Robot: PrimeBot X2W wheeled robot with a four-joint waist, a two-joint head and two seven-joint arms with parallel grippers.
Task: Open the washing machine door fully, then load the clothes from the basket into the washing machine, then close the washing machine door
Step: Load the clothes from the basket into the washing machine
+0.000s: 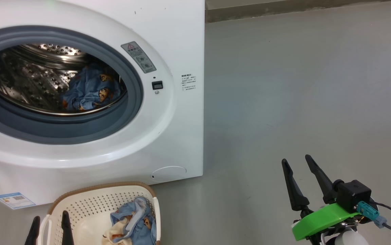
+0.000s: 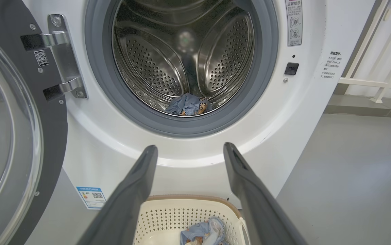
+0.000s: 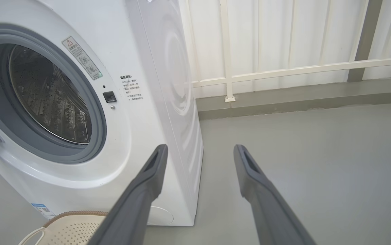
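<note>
Left gripper (image 1: 50,221) hangs empty, fingers spread, over the left side of the basket (image 1: 90,204); the clothes (image 1: 132,223) lie crumpled below and to its right, against the right wall, the heap running from machine toward robot. This arm is far nearer than the right gripper (image 1: 295,159), also spread and empty, well apart. Soft blue printed fabric, a cream piece; perforated plastic, woven-look rim. One blue piece (image 1: 90,90) lies in the steel drum (image 1: 22,81); the washing machine door (image 2: 54,146) stands open.

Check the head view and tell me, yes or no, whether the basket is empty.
No, a bundle of light blue and cream clothes lies in the right part of the basket.
</note>
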